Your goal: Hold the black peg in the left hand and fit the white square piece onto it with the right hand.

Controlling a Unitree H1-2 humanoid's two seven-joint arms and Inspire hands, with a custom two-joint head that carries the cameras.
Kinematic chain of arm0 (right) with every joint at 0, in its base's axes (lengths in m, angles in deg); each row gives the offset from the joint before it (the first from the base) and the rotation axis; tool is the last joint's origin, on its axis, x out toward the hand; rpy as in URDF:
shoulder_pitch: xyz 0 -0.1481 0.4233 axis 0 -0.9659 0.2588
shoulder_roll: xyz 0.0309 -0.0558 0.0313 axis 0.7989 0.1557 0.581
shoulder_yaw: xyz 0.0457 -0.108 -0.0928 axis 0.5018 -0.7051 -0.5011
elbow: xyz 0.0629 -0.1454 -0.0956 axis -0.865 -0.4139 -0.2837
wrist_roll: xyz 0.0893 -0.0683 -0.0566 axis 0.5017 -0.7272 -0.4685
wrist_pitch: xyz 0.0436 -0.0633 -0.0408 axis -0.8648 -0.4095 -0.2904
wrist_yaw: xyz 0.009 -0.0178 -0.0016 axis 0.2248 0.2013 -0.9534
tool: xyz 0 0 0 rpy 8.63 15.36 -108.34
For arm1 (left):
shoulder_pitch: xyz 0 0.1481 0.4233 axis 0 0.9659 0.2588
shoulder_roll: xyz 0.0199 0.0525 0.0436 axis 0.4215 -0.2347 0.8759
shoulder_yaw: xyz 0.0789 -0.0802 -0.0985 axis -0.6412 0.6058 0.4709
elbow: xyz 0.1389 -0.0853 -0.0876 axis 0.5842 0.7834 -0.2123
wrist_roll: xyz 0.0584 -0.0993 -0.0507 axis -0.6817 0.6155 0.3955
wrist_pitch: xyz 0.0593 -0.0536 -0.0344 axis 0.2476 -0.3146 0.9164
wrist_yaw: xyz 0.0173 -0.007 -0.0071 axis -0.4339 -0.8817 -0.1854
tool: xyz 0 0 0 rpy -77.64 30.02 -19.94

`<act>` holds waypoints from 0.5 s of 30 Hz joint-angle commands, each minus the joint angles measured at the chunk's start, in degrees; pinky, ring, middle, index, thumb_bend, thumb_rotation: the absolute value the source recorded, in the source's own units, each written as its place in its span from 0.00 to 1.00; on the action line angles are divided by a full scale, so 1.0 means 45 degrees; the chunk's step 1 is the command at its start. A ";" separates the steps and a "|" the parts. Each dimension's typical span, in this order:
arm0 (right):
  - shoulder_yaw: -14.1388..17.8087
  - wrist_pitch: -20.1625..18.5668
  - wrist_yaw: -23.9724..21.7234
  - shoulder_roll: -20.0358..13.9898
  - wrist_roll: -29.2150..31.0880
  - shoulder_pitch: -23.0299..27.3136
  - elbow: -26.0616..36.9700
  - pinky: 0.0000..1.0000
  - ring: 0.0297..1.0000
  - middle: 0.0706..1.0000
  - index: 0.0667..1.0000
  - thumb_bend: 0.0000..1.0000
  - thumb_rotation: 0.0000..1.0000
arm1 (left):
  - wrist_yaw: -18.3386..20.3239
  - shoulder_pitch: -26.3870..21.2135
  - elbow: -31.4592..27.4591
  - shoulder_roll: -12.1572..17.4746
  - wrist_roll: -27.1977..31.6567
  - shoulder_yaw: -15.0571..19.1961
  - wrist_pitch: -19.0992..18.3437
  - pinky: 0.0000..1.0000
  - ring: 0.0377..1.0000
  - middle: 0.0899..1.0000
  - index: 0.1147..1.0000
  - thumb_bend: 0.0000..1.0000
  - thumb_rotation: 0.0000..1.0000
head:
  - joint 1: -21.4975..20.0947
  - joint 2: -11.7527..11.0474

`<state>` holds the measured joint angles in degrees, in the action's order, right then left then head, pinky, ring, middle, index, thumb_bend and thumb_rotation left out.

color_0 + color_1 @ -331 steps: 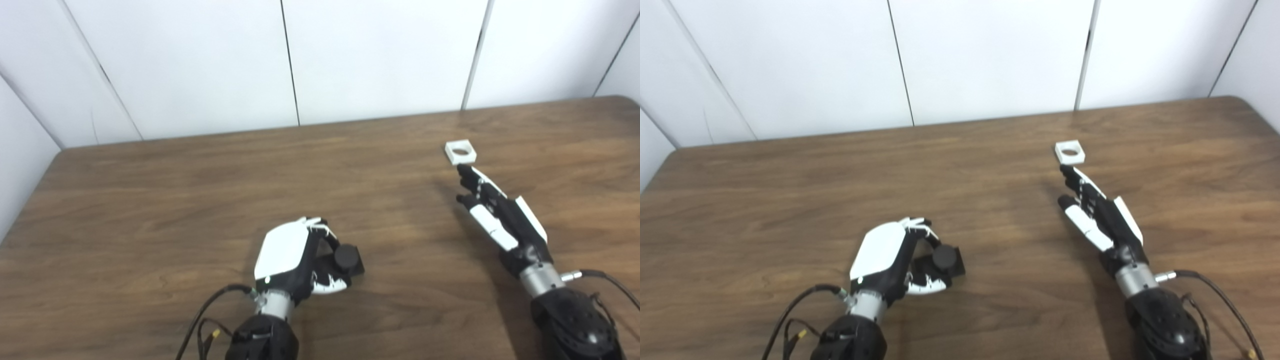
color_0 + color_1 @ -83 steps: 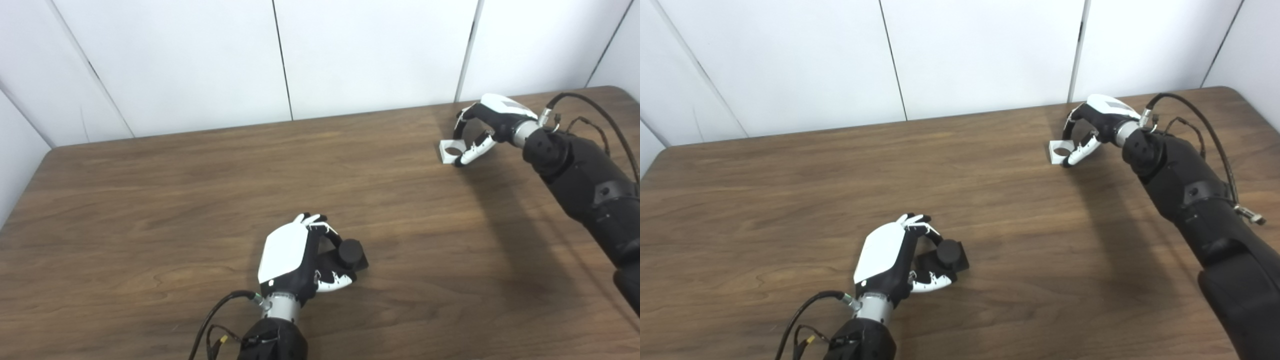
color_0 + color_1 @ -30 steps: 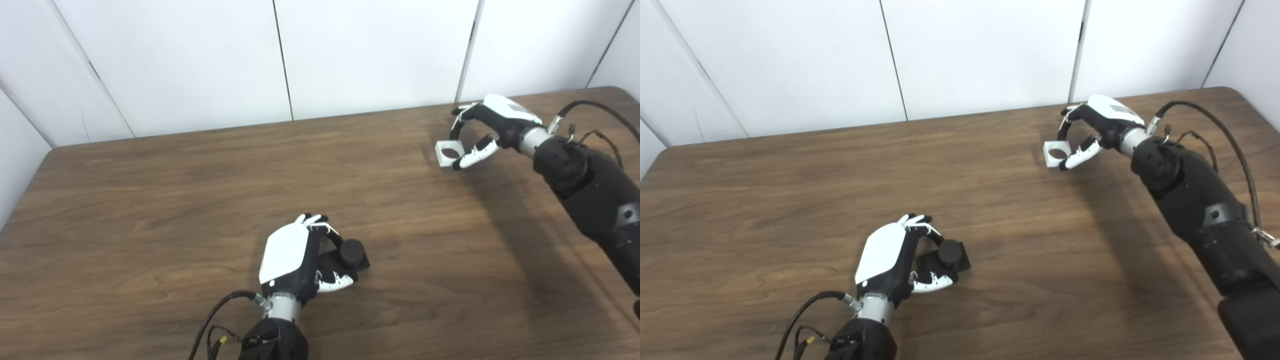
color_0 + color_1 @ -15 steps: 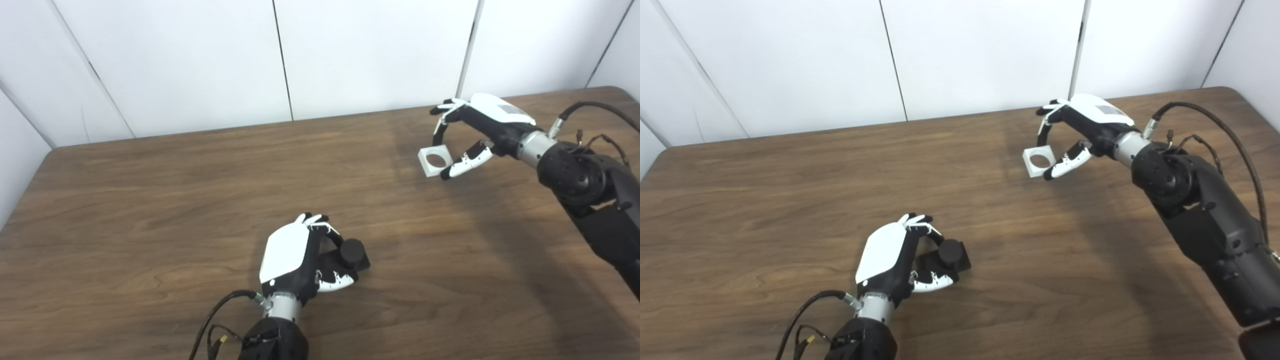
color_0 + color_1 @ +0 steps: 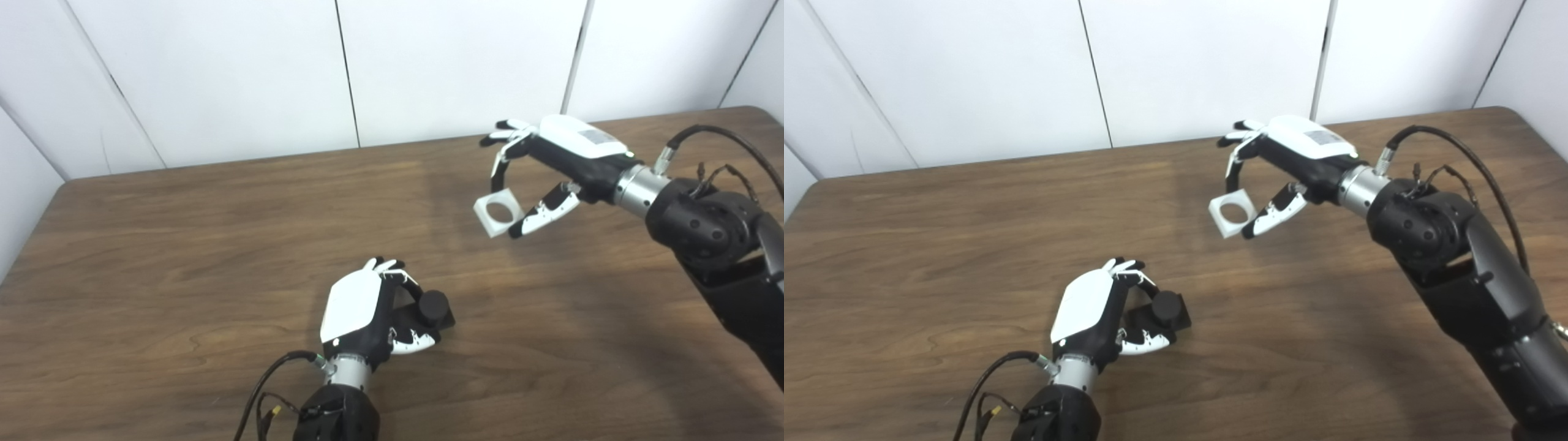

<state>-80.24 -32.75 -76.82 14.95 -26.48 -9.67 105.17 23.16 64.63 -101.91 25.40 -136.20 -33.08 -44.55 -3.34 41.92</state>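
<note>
lifted leftward, white square piece [image 5: 499, 213] pinched by right hand [image 5: 554, 165]; left hand [image 5: 367, 309] grips black peg [image 5: 432, 307].

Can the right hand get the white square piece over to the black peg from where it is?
Probably yes. The right hand holds the white square piece above bare table, and nothing stands between it and the black peg in the left hand.

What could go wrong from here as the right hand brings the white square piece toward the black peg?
The white square piece is pinched only at its edges by the right hand and tilted, so it might slip or meet the black peg askew. The left hand wraps close beside the peg, so its fingers may block seating.
</note>
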 commanded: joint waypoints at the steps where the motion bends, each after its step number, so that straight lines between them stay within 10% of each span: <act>1: 0.0066 -0.0288 -0.0278 -0.0016 0.0148 0.0385 0.0681 0.84 0.98 0.87 0.45 0.53 0.14 | 0.0354 0.0021 0.0438 -0.0069 0.0193 -0.0097 -0.0115 0.82 0.95 0.86 0.42 0.50 0.07 | -0.0006 0.0013; 15: -0.0310 -0.0725 -0.1403 0.0281 0.0326 0.0016 0.2421 0.86 0.99 0.87 0.45 0.52 0.14 | 0.0399 -0.0037 0.0496 -0.0124 0.0089 -0.0182 -0.0148 0.80 0.95 0.86 0.42 0.50 0.08 | -0.0007 0.0093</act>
<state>-82.04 -35.89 -83.24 16.27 -25.20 -11.18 113.89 23.00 64.53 -101.70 25.25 -136.19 -33.14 -44.57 -3.34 42.28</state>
